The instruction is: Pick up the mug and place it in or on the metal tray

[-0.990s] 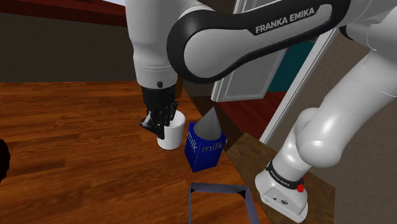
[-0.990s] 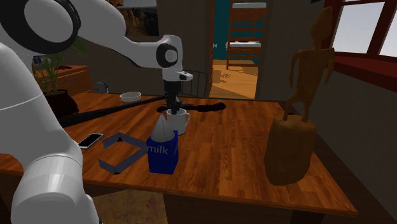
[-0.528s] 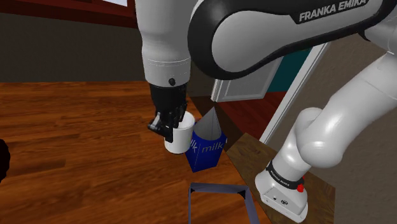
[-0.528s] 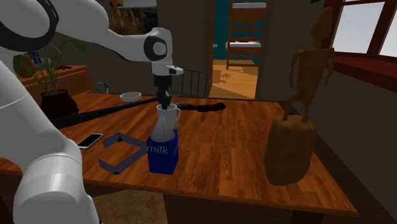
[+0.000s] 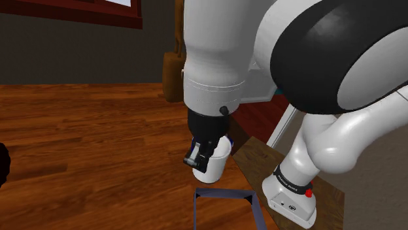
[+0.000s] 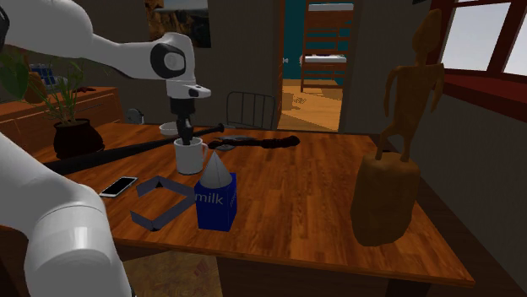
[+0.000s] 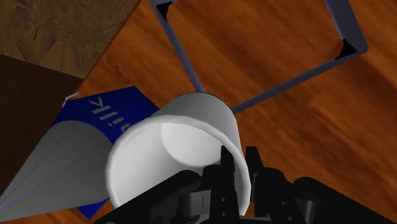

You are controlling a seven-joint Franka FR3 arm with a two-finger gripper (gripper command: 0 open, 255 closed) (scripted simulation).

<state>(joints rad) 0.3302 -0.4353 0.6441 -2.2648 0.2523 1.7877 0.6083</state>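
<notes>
Black gripper (image 7: 238,158) pinches the white mug (image 7: 191,114) by its rim, 1 finger inside, 1 outside.

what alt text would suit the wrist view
A white mug, clasped at its rim by the black end effector, hangs over a wooden table. A blue milk carton is close beside it, and a grey-blue tray sits on the table beyond.

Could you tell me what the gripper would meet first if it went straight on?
Beyond the mug the gripper clasps, probably the tray's rail, or the table beside it; the milk carton sits just aside. Depth is unclear.
</notes>
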